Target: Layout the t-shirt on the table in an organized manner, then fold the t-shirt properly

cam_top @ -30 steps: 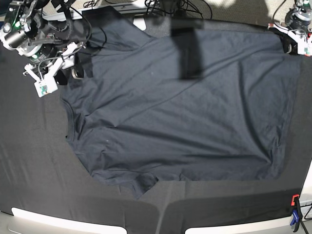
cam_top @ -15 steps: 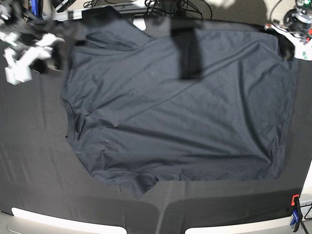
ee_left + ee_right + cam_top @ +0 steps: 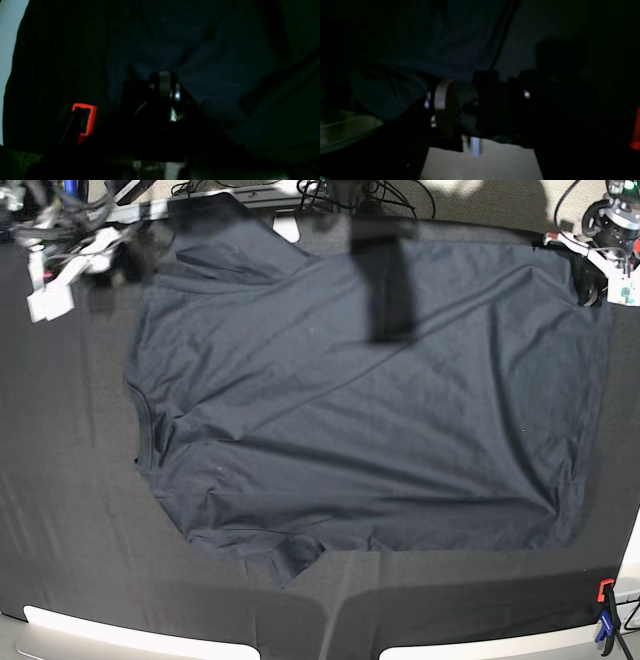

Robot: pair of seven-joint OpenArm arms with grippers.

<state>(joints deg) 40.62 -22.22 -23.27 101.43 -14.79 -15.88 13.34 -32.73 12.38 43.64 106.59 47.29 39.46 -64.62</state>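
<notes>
Lying flat, t-shirt (image 3: pixel 370 410) spans table (image 3: pixel 60 510) between both tools, apart

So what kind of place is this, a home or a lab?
Most likely a robotics lab: a table draped in black cloth held by a clamp, cables along the back, a t-shirt spread out.

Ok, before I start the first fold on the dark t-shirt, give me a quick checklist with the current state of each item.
1. Dark navy cloth t-shirt spread open on the black-covered table: ok.
2. Cloth smooth: not ok, creases run across the body.
3. Near sleeve flat: not ok, bunched.
4. Left gripper at the far hem corner: ok.
5. Left gripper's grip: cannot tell.
6. Right gripper off the cloth: ok.
</notes>
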